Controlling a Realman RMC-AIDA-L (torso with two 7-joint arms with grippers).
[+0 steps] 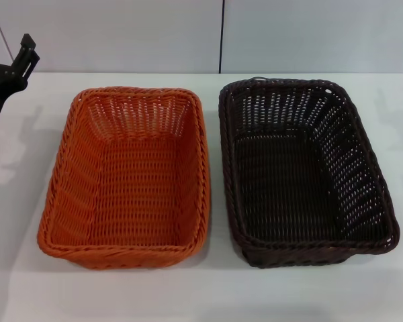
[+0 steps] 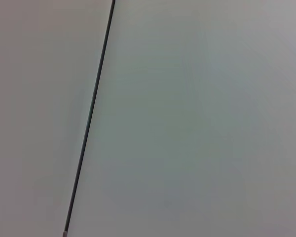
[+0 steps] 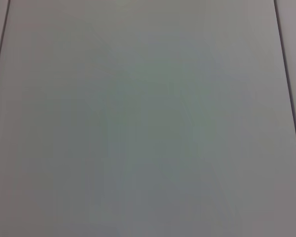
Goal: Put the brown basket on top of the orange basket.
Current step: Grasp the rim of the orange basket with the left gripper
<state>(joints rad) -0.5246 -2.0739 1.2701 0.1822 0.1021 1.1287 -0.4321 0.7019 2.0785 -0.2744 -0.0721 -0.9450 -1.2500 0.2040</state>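
Left jaws (image 1: 25, 54) and baskets show only overhead.

A white table (image 1: 208, 295) is seen carrying two woven baskets, both upright. The orange basket (image 1: 127, 178) is set just beside the brown basket (image 1: 302, 171), with a narrow gap between.

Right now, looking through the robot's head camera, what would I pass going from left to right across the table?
Left gripper at the far left edge, raised above the table → orange basket → brown basket. The two baskets sit side by side, both empty.
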